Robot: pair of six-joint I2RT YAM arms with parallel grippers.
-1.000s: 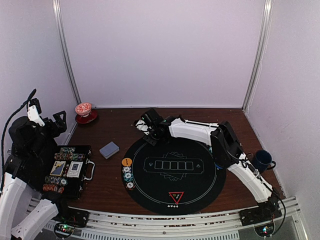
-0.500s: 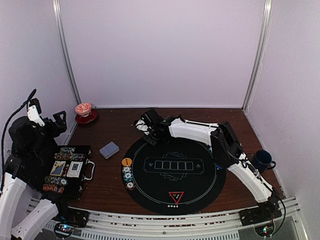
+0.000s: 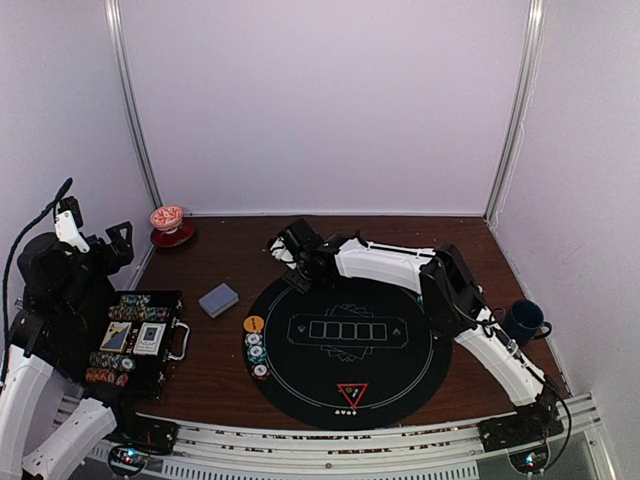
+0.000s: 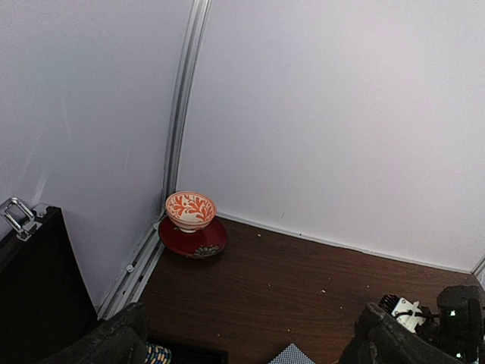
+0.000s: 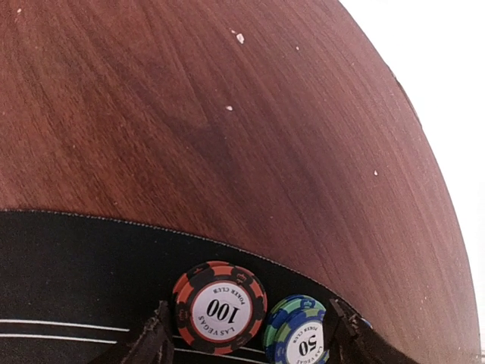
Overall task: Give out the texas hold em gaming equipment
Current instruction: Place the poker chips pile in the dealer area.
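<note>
My right gripper (image 3: 297, 264) reaches over the far left edge of the round black mat (image 3: 400, 385). In the right wrist view it (image 5: 246, 343) is open. An orange-and-black 100 chip (image 5: 220, 307) and a green-and-blue 50 chip stack (image 5: 307, 331) lie on the mat between its fingers (image 5: 155, 343). An orange button (image 3: 254, 323) and several chips (image 3: 256, 346) line the mat's left edge. A red triangle marker (image 3: 352, 393) sits at the mat's near edge. A grey-blue card deck (image 3: 218, 299) lies on the wood. My left gripper (image 4: 250, 350) is open, empty and raised at the left.
An open black case (image 3: 172, 305) with chips and cards sits at the near left. A red-and-white cup on its saucer (image 3: 167, 222) stands in the far left corner, also in the left wrist view (image 4: 191, 212). A dark blue mug (image 3: 522, 320) stands at the right.
My right gripper has shifted slightly left at the mat's edge. The left arm has not moved.
</note>
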